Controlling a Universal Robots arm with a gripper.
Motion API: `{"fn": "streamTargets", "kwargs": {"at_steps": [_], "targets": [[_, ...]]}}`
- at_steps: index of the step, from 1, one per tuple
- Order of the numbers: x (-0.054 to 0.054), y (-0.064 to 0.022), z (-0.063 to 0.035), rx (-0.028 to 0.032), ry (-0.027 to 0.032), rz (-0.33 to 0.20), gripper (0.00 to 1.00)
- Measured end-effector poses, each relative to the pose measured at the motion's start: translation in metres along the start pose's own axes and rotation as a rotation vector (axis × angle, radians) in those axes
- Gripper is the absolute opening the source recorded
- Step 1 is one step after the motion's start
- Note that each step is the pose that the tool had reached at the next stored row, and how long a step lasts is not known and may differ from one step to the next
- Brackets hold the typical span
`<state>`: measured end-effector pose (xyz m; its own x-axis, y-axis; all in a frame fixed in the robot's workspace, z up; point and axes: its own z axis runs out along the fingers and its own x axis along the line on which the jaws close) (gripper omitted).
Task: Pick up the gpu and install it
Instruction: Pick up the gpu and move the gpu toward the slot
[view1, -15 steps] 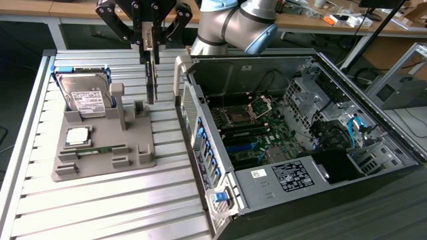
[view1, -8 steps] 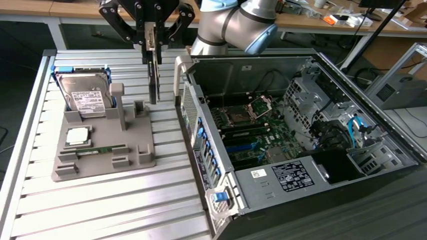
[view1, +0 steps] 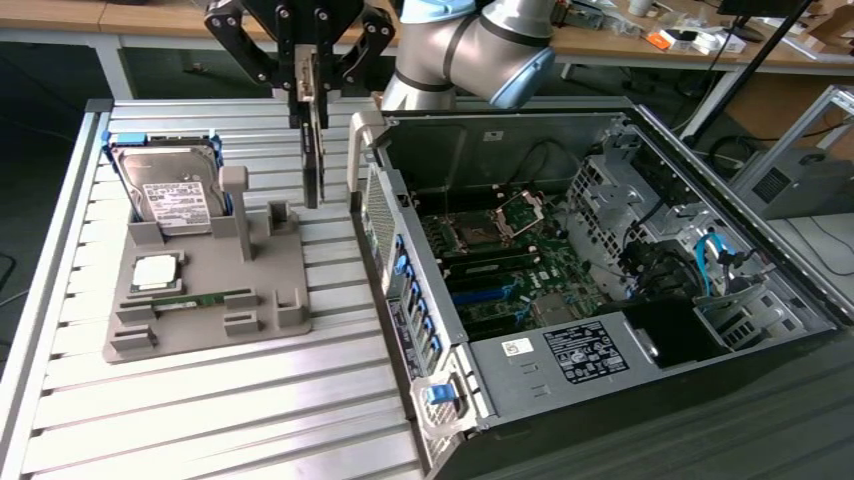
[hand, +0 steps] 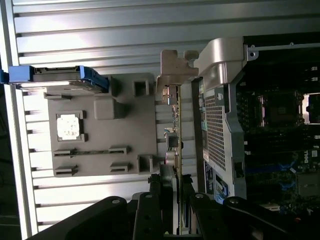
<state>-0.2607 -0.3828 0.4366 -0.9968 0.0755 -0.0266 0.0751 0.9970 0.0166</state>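
Over the slatted metal counter (view1: 200, 420), between the grey parts holder (view1: 200, 320) and the open computer case (view1: 400, 260), the claw (view1: 310, 75) pinches the gpu (view1: 314, 150) edge-on and vertical, probably so it can slot in edge-first.

- On my feed, the table (view1: 200, 410) is ribbed aluminium slats, its bare metal catching bright glare.
- Behind it runs a wooden-topped workbench (view1: 54, 15), cluttered toward the exterior view's right.
- A black pole (view1: 758, 60) slants down on that side, near a grey cabinet (view1: 801, 185) and aluminium framing (view1: 817, 108).
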Motion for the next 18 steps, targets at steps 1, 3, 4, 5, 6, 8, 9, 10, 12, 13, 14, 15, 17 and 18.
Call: {"fn": "streamTargets", "kwargs": {"at_steps": [1,3,4,5,6,8,9,10,12,13,14,15,17,18], "targets": [[-0.0004,0.0,0.0,0.0,0.0,0.0,0.27],[-0.0012,0.0001,0.0001,0.0001,0.0001,0.0,0.27],[-0.0016,0.0001,0.0001,0.0,0.0001,0.0,0.27],[-0.002,0.0002,0.0002,0.0,0.0,0.0,0.27],[-0.0024,0.0002,0.0002,0.0,0.0,0.0,0.27],[-0.0032,0.0003,0.0003,0.0,0.0,0.0,0.27],[-0.0037,0.0003,0.0004,0.0,0.0,0.0,0.27],[-0.0042,0.0003,0.0004,0.0001,0.0,0.0,0.27],[-0.0051,0.0004,0.0005,0.0,0.0,0.0,0.27],[-0.0055,0.0004,0.0006,0.0001,0.0001,0.0,0.27],[-0.006,0.0005,0.0006,0.0,0.0001,0.0,0.27],[-0.0064,0.0005,0.0007,0.0,0.0,0.0,0.27],[-0.0072,0.0006,0.0008,0.0,0.0,0.0,0.27],[-0.0077,0.0006,0.0009,0.0,0.0,0.0,0.27]]}}
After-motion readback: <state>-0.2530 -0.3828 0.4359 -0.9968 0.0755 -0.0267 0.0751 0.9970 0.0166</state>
